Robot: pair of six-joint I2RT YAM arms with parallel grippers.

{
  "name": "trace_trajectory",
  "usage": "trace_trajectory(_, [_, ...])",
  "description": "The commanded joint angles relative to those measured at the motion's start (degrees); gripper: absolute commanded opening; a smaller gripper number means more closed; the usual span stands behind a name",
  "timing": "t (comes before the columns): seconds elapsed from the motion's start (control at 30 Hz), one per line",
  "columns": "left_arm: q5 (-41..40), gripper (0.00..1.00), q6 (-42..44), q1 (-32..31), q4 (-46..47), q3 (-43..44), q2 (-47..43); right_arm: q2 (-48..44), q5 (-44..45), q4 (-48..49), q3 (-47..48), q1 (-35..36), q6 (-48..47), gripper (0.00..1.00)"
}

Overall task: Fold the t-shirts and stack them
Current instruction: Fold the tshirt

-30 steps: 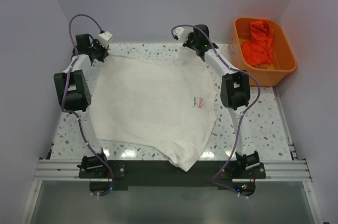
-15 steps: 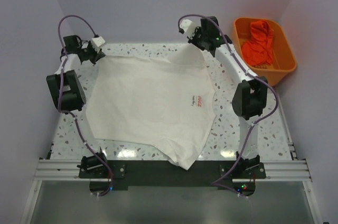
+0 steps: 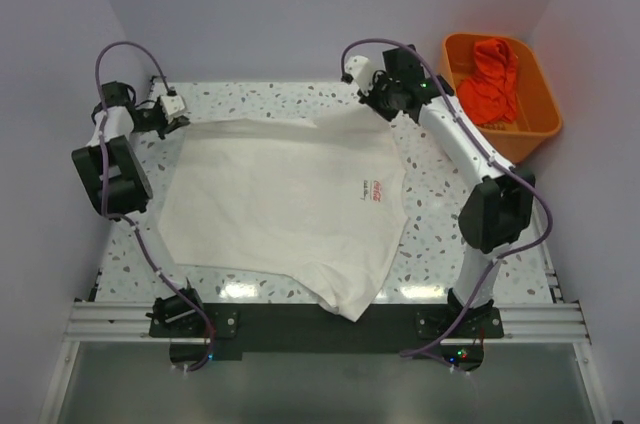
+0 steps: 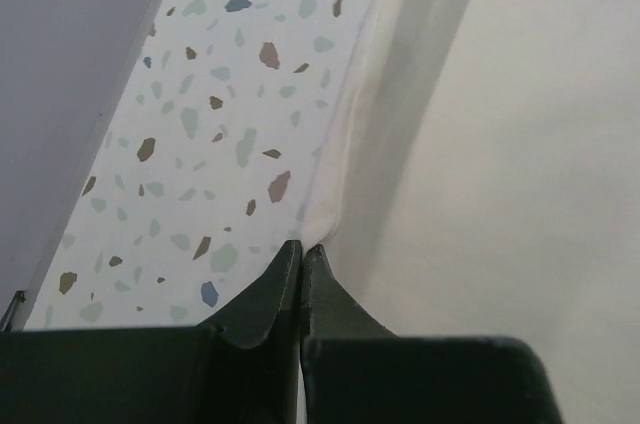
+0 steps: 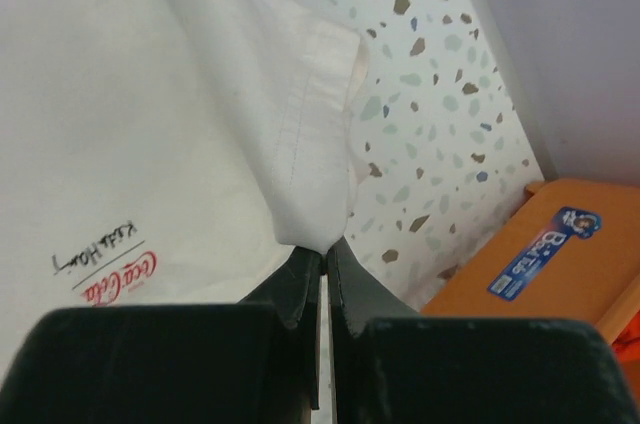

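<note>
Speckled terrazzo tabletop is carrying the white cotton t-shirt with red print mid-frame. Both arms are stretching toward upper corners, left gripper and right gripper each clamping its edge.

The left arm and right arm stretch forward and wide apart, both jaws pinched together.

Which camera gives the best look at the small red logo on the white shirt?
The right wrist view: the red logo sits close, its script readable. The top external view shows only a tiny red mark. The left wrist view shows plain t-shirt fabric, no logo.
</note>
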Motion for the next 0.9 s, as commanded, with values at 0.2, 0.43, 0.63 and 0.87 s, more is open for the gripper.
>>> trace_trajectory(0.2, [-0.7,0.0,36.7,2.9,-29.0,1.1,-0.4,-14.4,-1.8,-4.3,-15.8,3.7,6.1,0.0])
trace_trajectory(0.43, [-4.0,0.0,38.7,3.0,-26.5,-2.6,-0.5,-15.9,-2.1,-0.7,-28.7,6.3,6.2,0.0])
trace_trajectory(0.63, [-6.6,0.0,39.2,2.9,-26.1,-3.5,-0.5,-13.3,-2.8,0.4,-30.4,6.4,6.7,0.0])
trace_trajectory(0.87, [-6.8,0.0,39.2,2.8,-25.2,-5.0,-1.8,-12.5,-2.8,-1.2,-27.9,6.6,6.8,0.0])
